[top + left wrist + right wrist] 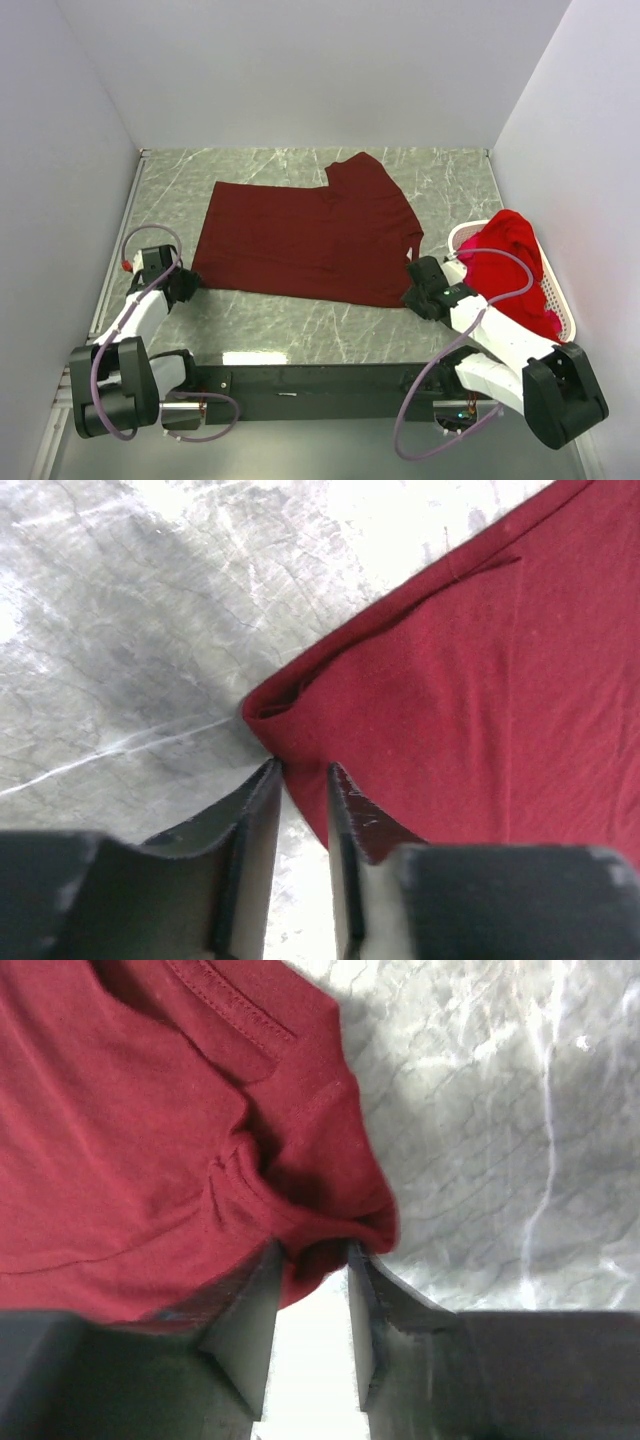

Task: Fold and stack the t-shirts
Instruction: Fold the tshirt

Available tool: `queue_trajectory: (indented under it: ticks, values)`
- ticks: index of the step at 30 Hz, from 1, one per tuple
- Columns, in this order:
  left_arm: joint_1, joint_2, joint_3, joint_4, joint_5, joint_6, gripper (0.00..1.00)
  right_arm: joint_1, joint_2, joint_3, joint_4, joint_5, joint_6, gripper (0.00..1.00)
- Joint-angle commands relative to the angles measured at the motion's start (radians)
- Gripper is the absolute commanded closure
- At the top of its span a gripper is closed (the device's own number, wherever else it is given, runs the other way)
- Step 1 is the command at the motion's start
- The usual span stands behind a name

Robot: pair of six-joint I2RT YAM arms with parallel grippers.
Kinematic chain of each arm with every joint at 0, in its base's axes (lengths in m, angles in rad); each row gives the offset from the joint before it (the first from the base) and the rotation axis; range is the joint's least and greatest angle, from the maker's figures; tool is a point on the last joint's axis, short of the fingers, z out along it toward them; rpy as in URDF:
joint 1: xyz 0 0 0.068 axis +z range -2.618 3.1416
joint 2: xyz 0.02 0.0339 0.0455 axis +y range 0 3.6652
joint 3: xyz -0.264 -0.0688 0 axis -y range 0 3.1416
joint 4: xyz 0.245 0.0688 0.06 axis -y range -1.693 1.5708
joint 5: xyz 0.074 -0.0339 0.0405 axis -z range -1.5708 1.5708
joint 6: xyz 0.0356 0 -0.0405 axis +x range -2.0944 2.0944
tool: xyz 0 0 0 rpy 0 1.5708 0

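A dark maroon t-shirt (305,240) lies spread flat on the marble table, with one sleeve pointing to the far side. My left gripper (186,284) is at its near-left corner. In the left wrist view (303,770) the jaws stand close together with the shirt's hem corner (275,705) between the tips. My right gripper (420,290) is at the shirt's near-right corner. In the right wrist view (315,1252) the jaws are closing on a bunched fold of maroon cloth (330,1215). Bright red and pinkish-red t-shirts (510,262) are heaped in the basket.
A white perforated basket (462,236) stands at the right edge of the table, right behind my right arm. White walls close in the left, far and right sides. Bare marble (290,325) lies between the shirt and the near edge.
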Motion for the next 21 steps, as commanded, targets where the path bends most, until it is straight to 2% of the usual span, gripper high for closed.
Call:
queue_trajectory:
  ticks: [1,2,4,5,6,10,14,21]
  values:
    - [0.001,0.013,0.007,0.035,-0.032,-0.013,0.73,-0.011,0.016,0.005,0.026,0.036,-0.016,0.71]
    - [0.001,0.022,0.011,0.032,-0.037,-0.018,0.77,-0.011,0.013,0.006,0.022,0.036,-0.020,0.76]
    - [0.001,0.029,0.017,0.024,-0.052,-0.020,0.81,-0.011,0.011,0.023,0.008,0.039,-0.036,0.79]
    - [0.000,0.029,0.025,0.014,-0.063,-0.026,0.96,-0.015,0.008,0.029,-0.012,0.042,-0.044,0.82]
    - [0.001,0.028,0.031,-0.029,-0.077,-0.032,0.99,-0.018,0.008,0.041,-0.023,0.044,-0.052,0.83]
    - [0.000,-0.030,0.075,-0.201,-0.233,-0.078,0.99,-0.035,-0.012,0.057,-0.058,-0.011,-0.098,0.86]
    - [0.003,-0.160,0.083,-0.318,-0.328,-0.121,0.99,-0.035,-0.012,0.061,-0.093,-0.088,-0.096,0.89]
    - [0.000,-0.291,0.069,-0.427,-0.338,-0.217,0.99,-0.035,-0.033,0.055,-0.210,-0.149,-0.072,0.90]
